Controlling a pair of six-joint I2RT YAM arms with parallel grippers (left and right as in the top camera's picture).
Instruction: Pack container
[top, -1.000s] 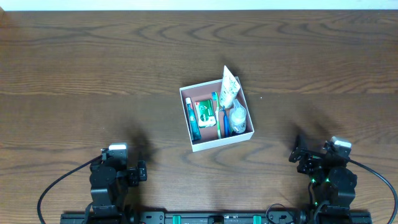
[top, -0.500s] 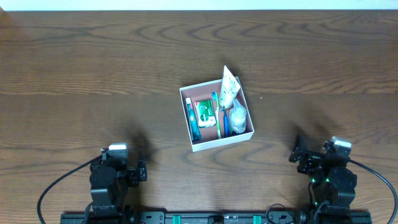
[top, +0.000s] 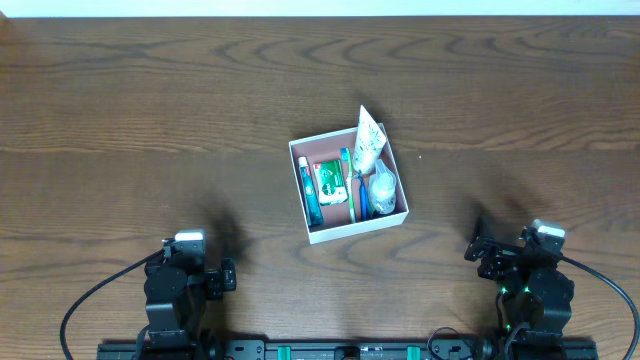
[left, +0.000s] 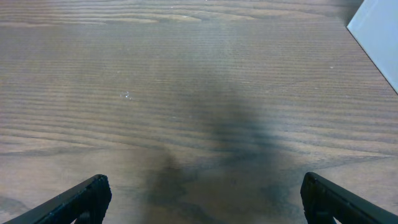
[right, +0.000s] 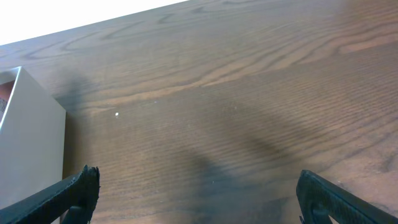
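The container (top: 300, 150), a shallow square white box with a pink-brown inside, sits at the middle of the wooden table. In it lie a blue and white tube (top: 310, 193), a small green and white packet (top: 328, 182), a toothbrush (top: 349, 185), a clear round item (top: 382, 190) and a white tube (top: 368, 140) that leans over the far rim. My left gripper (left: 202, 199) is open and empty at the near left. My right gripper (right: 198, 196) is open and empty at the near right. The box's corner shows in the left wrist view (left: 377, 31) and the right wrist view (right: 28, 143).
Both arm bases (top: 175, 290) (top: 530, 285) stand at the table's near edge, with cables running from them. A white strip (top: 320, 7) runs along the table's far edge.
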